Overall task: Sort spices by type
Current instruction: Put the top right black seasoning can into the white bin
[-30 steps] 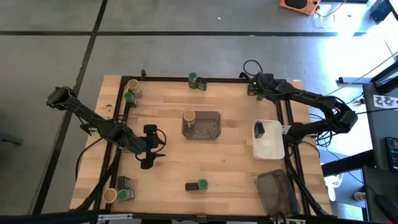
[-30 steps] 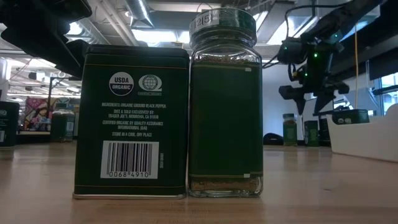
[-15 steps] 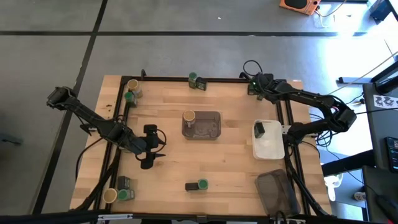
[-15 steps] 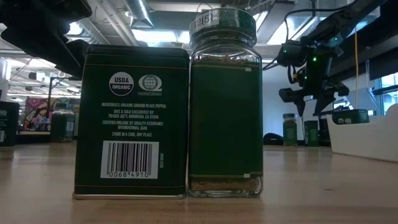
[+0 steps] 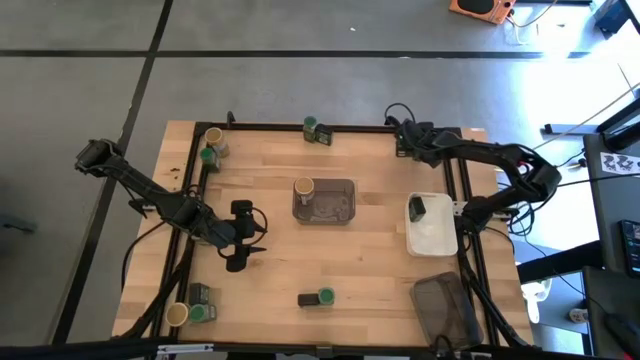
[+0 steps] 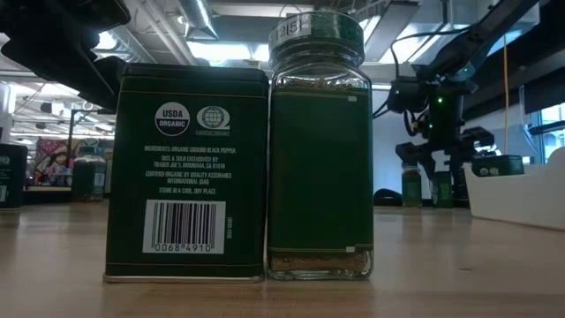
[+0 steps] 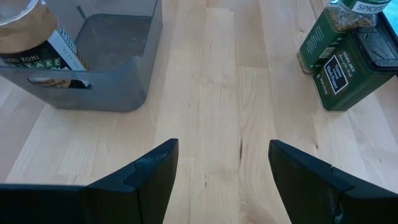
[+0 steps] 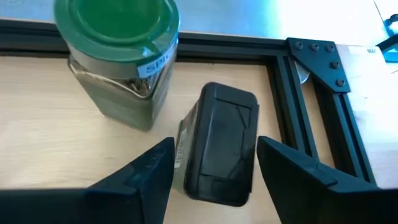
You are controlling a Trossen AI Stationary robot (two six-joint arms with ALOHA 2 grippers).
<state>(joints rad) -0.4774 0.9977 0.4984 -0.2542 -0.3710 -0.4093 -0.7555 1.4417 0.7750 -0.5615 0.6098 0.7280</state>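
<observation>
My right gripper (image 5: pixel 403 137) (image 8: pixel 214 144) is open at the table's far right corner. Its fingers stand on either side of a small dark tin (image 8: pixel 221 144) without touching it. A round jar with a green lid (image 8: pixel 118 56) stands upright on the wood beside the tin. My left gripper (image 5: pixel 240 238) (image 7: pixel 224 148) is open above bare wood in the left half of the table. Ahead of it are a grey tray (image 7: pixel 118 68) with a tan-lidded jar (image 7: pixel 31 37) inside, and a green-lidded jar (image 7: pixel 333 31) standing next to a dark tin (image 7: pixel 357 71).
A white tray (image 5: pixel 432 232) on the right holds a dark tin (image 5: pixel 417 208); a dark tray (image 5: pixel 446 310) lies at the near right. Jar-and-tin groups stand at the far left (image 5: pixel 211 148), far middle (image 5: pixel 317 130), near left (image 5: pixel 190 310) and near middle (image 5: pixel 317 298). A black frame (image 5: pixel 460 190) borders the table.
My right gripper has moved a little toward the table's left and come lower over the tin and jar at the far right corner. Its fingers stay open. My left arm has kept still, and no jar or tin has moved.
</observation>
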